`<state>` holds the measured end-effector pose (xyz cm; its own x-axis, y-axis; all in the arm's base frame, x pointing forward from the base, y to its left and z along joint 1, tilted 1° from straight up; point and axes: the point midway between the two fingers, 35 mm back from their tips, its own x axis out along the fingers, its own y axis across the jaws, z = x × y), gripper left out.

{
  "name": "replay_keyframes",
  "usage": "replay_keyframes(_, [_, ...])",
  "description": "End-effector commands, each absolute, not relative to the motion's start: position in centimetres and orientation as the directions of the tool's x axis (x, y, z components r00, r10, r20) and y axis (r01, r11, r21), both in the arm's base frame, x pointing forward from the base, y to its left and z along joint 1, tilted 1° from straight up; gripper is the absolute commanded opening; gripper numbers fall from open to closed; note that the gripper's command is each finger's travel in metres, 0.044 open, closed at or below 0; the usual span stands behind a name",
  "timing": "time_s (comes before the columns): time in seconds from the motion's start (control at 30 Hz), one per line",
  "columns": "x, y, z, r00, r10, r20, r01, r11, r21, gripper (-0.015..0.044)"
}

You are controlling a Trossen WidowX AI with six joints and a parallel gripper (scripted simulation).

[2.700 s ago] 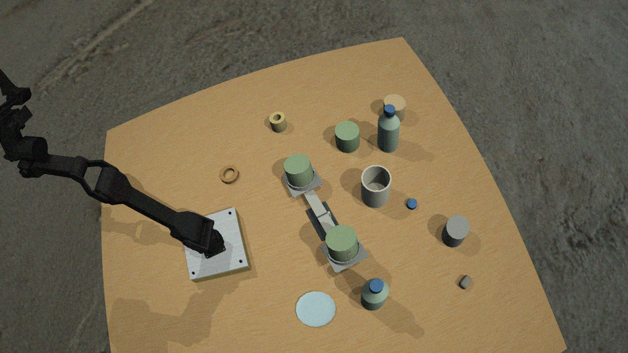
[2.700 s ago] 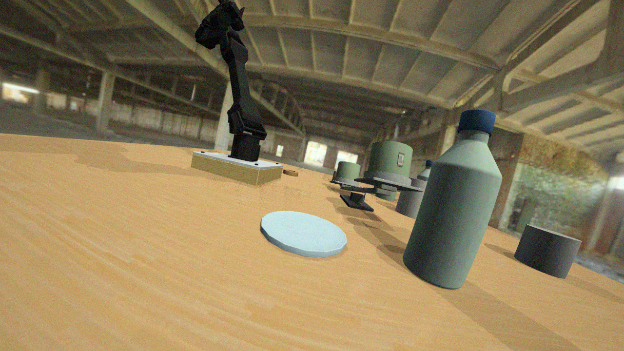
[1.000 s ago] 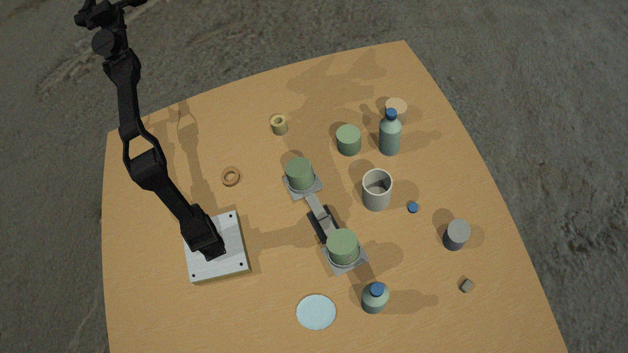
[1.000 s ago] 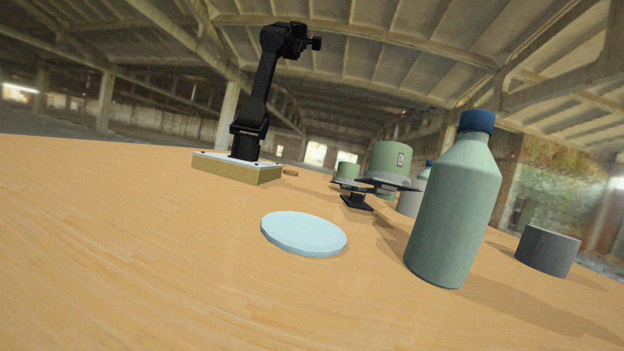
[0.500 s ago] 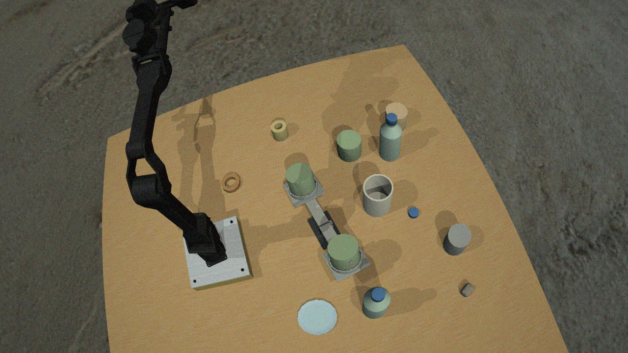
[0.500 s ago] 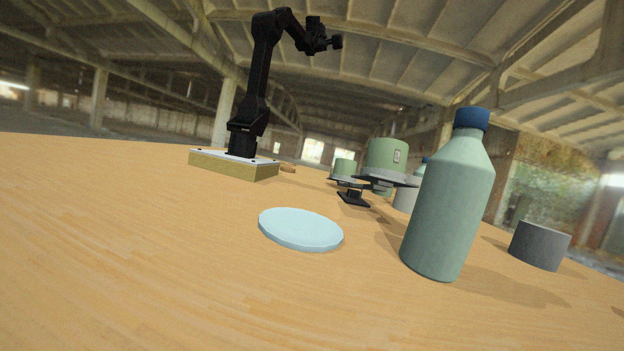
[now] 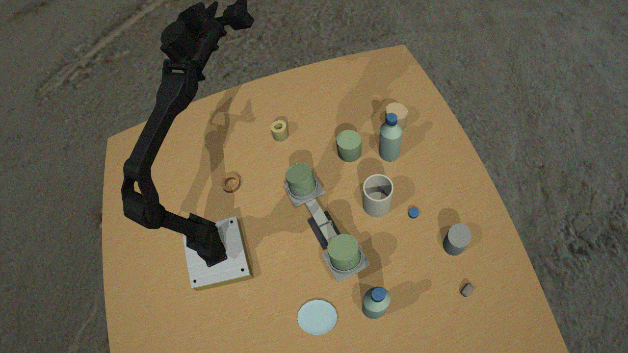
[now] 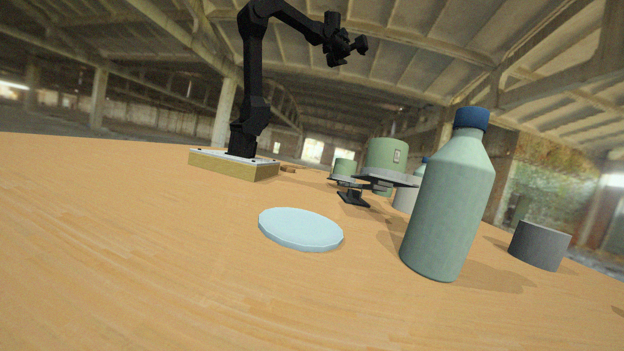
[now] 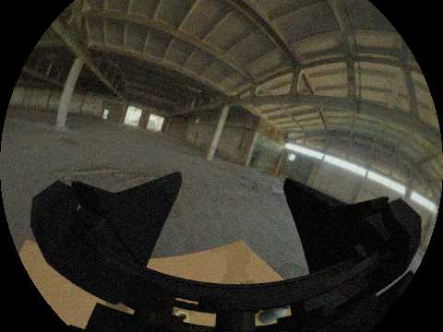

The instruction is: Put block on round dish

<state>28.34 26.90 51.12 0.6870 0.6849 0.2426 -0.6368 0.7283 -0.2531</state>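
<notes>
My gripper [image 9: 234, 180] is open and empty, high above the table's back left edge and well away from the balance. The balance [image 7: 317, 212] [image 8: 353, 199] stands mid-table. One green cup [image 7: 300, 180] [image 8: 345, 167] stands upright on its far pan, and the matching green cup [image 7: 344, 252] [image 8: 386, 156] on the near pan. In the exterior view the far pan looks low, close to the table, and the near pan looks raised. No block shows under either cup. The round light-blue dish [image 7: 317, 316] [image 8: 301, 229] is bare, near the front.
A green bottle [image 7: 375, 303] [image 8: 449, 204] stands right of the dish, by the near pan. A third green cylinder [image 7: 349, 145], another bottle [image 7: 389, 142], a beige cup [image 7: 377, 202] and a grey cylinder [image 7: 456, 239] stand to the right. A ring [image 7: 230, 189] and a yellow tube [image 7: 280, 133] lie left.
</notes>
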Motion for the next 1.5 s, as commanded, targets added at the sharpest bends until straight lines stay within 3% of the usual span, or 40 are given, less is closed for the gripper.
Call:
replay_keyframes(0.0, [30.1,23.4,48.8,0.752,0.641,0.154,-0.589,0.758,-0.28,0.044])
replay_keyframes(0.3, [32.5,14.6,42.7,0.873,0.483,-0.072,-0.48,0.823,-0.302,0.044])
replay_keyframes(0.6, [31.6,6.1,36.6,0.915,0.283,-0.286,-0.366,0.882,-0.297,0.044])
replay_keyframes(1.13, [23.3,-4.6,25.7,0.783,0.031,-0.621,-0.128,0.985,-0.112,0.044])
replay_keyframes(1.47, [18.9,-6.1,22.0,0.7,-0.005,-0.715,0.01,1.0,0.003,0.044])
